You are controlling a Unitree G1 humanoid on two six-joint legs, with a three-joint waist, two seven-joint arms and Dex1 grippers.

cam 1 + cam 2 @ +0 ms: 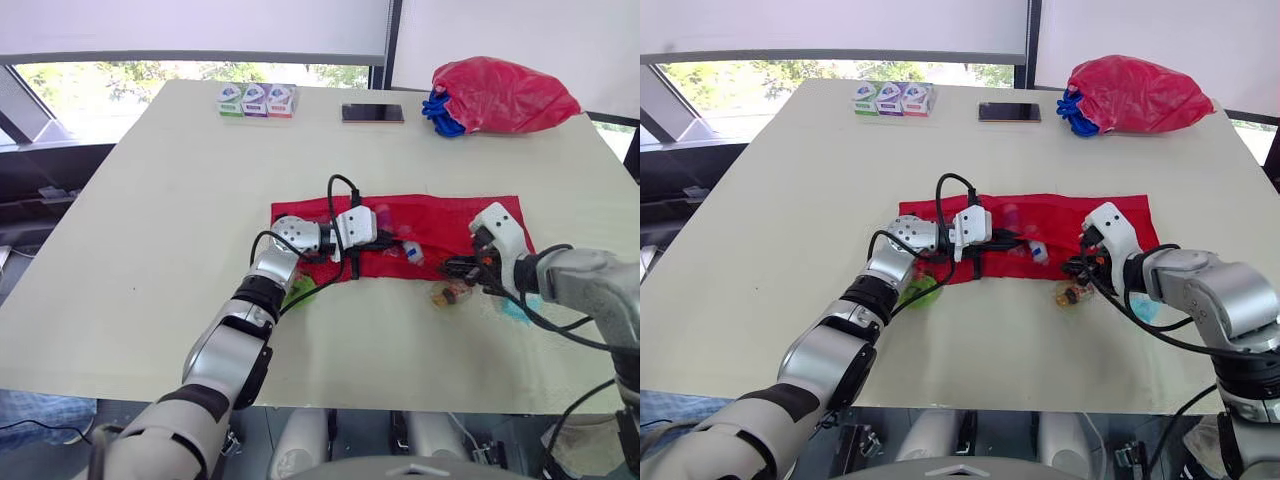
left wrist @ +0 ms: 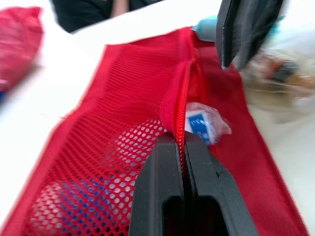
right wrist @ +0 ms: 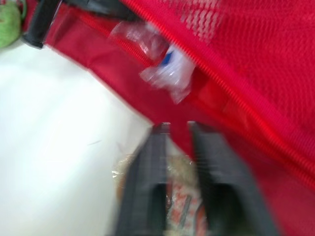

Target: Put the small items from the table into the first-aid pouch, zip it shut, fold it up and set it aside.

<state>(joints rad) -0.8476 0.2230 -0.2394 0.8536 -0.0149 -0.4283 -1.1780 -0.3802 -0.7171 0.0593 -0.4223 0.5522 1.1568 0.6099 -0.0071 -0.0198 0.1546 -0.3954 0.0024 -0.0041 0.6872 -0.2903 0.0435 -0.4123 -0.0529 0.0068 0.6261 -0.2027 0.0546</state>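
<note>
A red mesh pouch [image 1: 430,222] lies flat in the middle of the table [image 1: 150,230]. My left gripper [image 1: 385,240] is shut on the pouch's zipper edge [image 2: 173,105], holding it up. A clear packet with a blue label [image 2: 203,124] pokes out of the opening. At the pouch's front right edge, my right gripper [image 1: 452,268] has its fingers just above a clear packet with brownish contents [image 1: 450,294]. A green item [image 1: 298,292] lies by my left forearm. A teal item [image 1: 515,310] lies under my right wrist.
Three small boxes [image 1: 256,100] and a black phone [image 1: 372,113] sit at the table's far edge. A red bag with blue cloth [image 1: 505,95] is at the far right. Bare table spreads left of the pouch.
</note>
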